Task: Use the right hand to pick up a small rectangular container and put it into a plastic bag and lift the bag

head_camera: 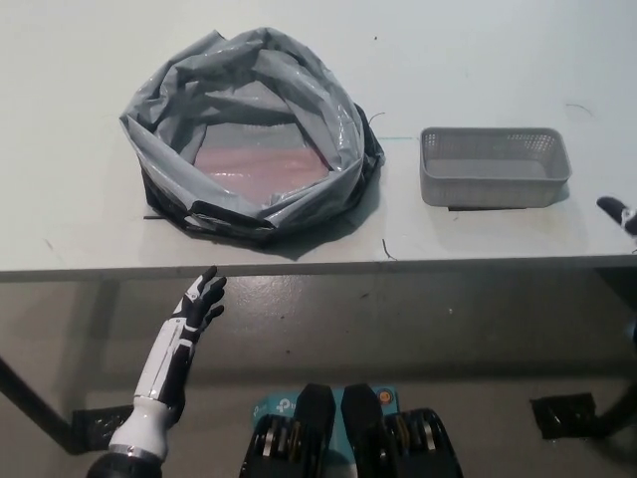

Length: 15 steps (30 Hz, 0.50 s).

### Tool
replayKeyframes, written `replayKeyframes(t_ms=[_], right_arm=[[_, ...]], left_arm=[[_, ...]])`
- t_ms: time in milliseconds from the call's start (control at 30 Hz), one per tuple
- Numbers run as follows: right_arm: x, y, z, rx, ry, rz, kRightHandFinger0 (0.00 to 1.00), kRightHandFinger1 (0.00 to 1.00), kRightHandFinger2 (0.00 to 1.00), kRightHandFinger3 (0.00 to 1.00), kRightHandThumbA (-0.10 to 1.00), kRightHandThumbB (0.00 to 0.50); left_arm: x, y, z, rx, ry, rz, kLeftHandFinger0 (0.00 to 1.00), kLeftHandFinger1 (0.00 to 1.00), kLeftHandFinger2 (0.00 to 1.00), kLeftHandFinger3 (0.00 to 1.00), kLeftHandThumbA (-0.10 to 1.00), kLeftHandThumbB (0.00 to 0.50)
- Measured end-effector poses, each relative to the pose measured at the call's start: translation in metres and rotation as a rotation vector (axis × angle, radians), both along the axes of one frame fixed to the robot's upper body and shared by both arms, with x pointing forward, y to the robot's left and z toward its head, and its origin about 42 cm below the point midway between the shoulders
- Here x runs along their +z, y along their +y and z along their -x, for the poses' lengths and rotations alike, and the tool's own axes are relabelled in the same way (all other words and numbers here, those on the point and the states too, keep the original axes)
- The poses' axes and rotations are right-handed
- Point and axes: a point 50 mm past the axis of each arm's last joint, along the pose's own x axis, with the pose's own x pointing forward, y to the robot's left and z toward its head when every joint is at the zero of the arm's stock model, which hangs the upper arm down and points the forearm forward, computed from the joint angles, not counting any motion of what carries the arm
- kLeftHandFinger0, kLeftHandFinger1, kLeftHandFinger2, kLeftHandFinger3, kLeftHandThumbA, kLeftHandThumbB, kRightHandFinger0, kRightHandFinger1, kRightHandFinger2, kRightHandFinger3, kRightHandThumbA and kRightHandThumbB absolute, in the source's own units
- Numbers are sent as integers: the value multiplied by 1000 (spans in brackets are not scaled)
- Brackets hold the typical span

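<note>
The small grey container [495,166] sits at the frame's right on the tabletop [80,229], beside the open plastic bag [254,134]. The left hand [202,302] hangs spread, lower left. Only a tip of the right hand [617,212] shows; its state cannot be told.

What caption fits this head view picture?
Open grey plastic bag and grey rectangular mesh container wait on a white table.
</note>
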Motion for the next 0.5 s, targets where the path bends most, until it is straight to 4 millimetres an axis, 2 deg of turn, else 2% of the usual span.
replayKeyframes(t_ms=[67,100,167,233,267,333,367,400,467,500], right_arm=[[15,0,-11,14,13,60,1000,1000,1000,1000,999,421],[27,2,-21,28,23,103,1000,1000,1000,1000,1000,425],[41,5,-37,44,53,166,1000,1000,1000,1000,1000,475],[55,11,-56,66,85,234,1000,1000,1000,1000,1000,487],[63,16,-68,77,109,277,1000,1000,1000,1000,1000,473],[75,25,-85,94,145,340,1000,1000,1000,1000,1000,441],[75,25,-85,94,145,340,1000,1000,1000,1000,1000,426],[79,34,-99,107,189,390,1000,1000,1000,1000,1000,423],[85,47,-115,129,244,453,1000,1000,1000,1000,989,379],[86,53,-123,140,276,483,1000,1000,1000,1000,975,386]], left_arm=[[-1,0,1,1,3,1,1000,1000,1000,1000,1000,152],[-1,0,1,1,4,2,1000,1000,1000,1000,1000,153],[-2,0,2,2,7,2,1000,1000,1000,1000,1000,160],[-3,0,3,3,10,2,1000,1000,1000,1000,1000,150],[-3,0,3,3,12,2,1000,1000,1000,1000,1000,144],[-4,1,5,4,15,2,1000,1000,1000,1000,1000,171],[-4,1,5,4,15,2,1000,1000,1000,1000,1000,184],[-5,1,6,6,19,2,1000,1000,1000,1000,1000,184],[-7,2,8,8,25,0,1000,1000,1000,1000,1000,190],[-8,2,9,8,28,0,1000,1000,1000,1000,1000,185]])
